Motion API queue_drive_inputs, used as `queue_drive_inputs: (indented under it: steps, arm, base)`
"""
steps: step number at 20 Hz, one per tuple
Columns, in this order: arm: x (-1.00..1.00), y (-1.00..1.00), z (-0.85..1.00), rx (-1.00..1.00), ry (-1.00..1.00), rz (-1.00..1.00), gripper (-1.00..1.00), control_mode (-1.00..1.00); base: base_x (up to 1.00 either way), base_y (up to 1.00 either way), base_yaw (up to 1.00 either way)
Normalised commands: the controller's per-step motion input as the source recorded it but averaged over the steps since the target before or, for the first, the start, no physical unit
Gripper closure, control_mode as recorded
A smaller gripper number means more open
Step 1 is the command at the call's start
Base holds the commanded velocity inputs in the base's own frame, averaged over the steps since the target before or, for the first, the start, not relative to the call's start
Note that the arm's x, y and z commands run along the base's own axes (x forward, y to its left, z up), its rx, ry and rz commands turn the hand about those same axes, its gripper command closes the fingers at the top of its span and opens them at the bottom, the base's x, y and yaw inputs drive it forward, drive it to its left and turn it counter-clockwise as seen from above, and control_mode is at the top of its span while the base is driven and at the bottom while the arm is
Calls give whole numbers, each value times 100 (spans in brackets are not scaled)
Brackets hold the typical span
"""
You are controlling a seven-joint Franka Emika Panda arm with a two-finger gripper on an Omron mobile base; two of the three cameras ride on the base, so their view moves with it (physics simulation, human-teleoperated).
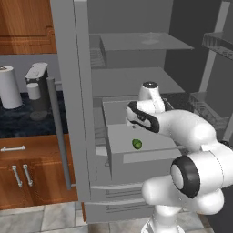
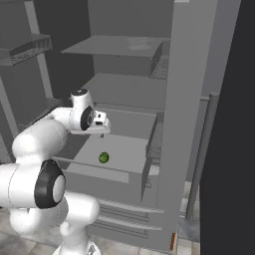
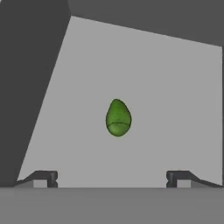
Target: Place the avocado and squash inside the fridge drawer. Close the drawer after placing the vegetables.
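Gripper (image 3: pixel 112 178): jaws spread wide, nothing between them; both dark fingertips (image 3: pixel 41 178) stand far apart at the bottom of the hand view. In the right base view the gripper (image 2: pixel 101 121) hangs above the open bin, pointing down into it.

Avocado (image 3: pixel 118 117): directly below the gripper, centred between the two fingertips in the hand view, well clear of both and touching neither. It lies alone on the flat grey floor of the bin. In the left base view the avocado (image 1: pixel 137 144) sits just under and slightly nearer the camera than the robot's wrist; in the right base view the avocado (image 2: pixel 103 158) lies below the gripper.

Fridge drawer (image 1: pixel 136 164): plain grey open-topped bin, pulled out, enclosing the avocado beneath the gripper. Its tall dark side wall rises at the left of the hand view. In the right base view the fridge drawer (image 2: pixel 109 187) shows its flat front panel below the gripper.

Fridge shelves (image 2: pixel 129 89): flat grey, above and behind the gripper.

Fridge door (image 1: pixel 73 100): swung open, to the gripper's left, with a long grey handle (image 1: pixel 59 132).

Table (image 1: pixel 27 120): dark-topped, beyond the door to the gripper's left, carrying a paper towel roll (image 1: pixel 9 86) and a coffee machine (image 1: pixel 37 88), over wooden cabinets (image 1: pixel 32 173).
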Motion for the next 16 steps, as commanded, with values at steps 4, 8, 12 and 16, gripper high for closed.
queue_drive_inputs:
  steps: [4,8,12,16]
  arm:
    - [-100,0,42,0,-22,-6,-100,-100]
    - [-100,0,36,0,-17,-7,-100,-100]
    - [-99,0,20,1,-11,-6,-100,-100]
    - [-79,-7,2,1,-6,-9,-100,-100]
  base:
    - [0,0,0]
    - [0,0,0]
    - [0,0,0]
    - [0,0,0]
